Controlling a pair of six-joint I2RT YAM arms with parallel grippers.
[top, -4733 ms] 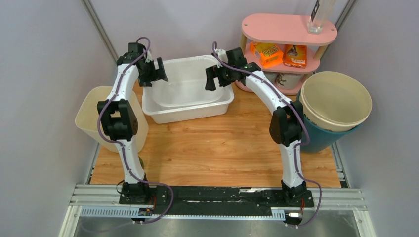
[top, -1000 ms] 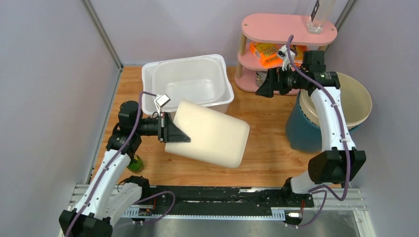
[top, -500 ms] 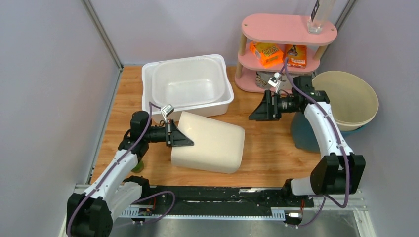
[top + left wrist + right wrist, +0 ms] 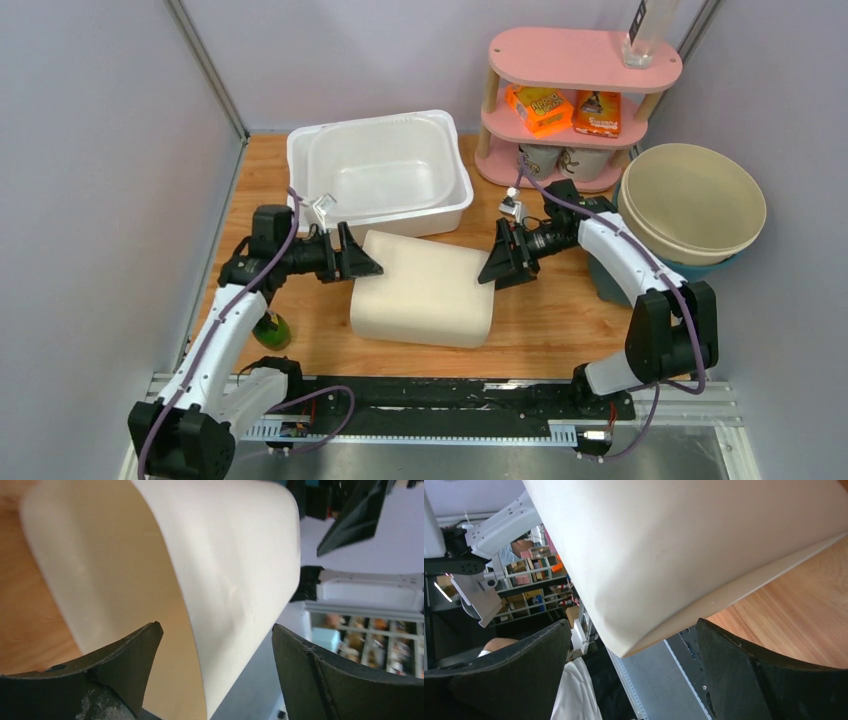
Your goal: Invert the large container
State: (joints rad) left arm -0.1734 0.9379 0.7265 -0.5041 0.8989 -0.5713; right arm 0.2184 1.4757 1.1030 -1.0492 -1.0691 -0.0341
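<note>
The large cream container (image 4: pixel 425 290) lies on its side on the wooden table, its mouth facing left. My left gripper (image 4: pixel 365 265) is open at the mouth. In the left wrist view the container's rim wall (image 4: pixel 235 555) runs between the spread jaws of the left gripper (image 4: pixel 217 645), one finger inside and one outside, touching neither. My right gripper (image 4: pixel 497 268) is open at the container's right end. In the right wrist view the container's outer wall (image 4: pixel 684 545) fills the space ahead of the open right gripper (image 4: pixel 631 645).
A white tub (image 4: pixel 380 175) stands just behind the container. A pink shelf (image 4: pixel 585 60) with boxes is at the back right. A cream bowl on a teal bin (image 4: pixel 690 200) is at the right edge. A green object (image 4: pixel 275 328) lies by the left arm.
The container came down from a tilted hold in the air to rest on the table. The left gripper began to close on its rim. The right arm swung from the shelf to the container's right end.
</note>
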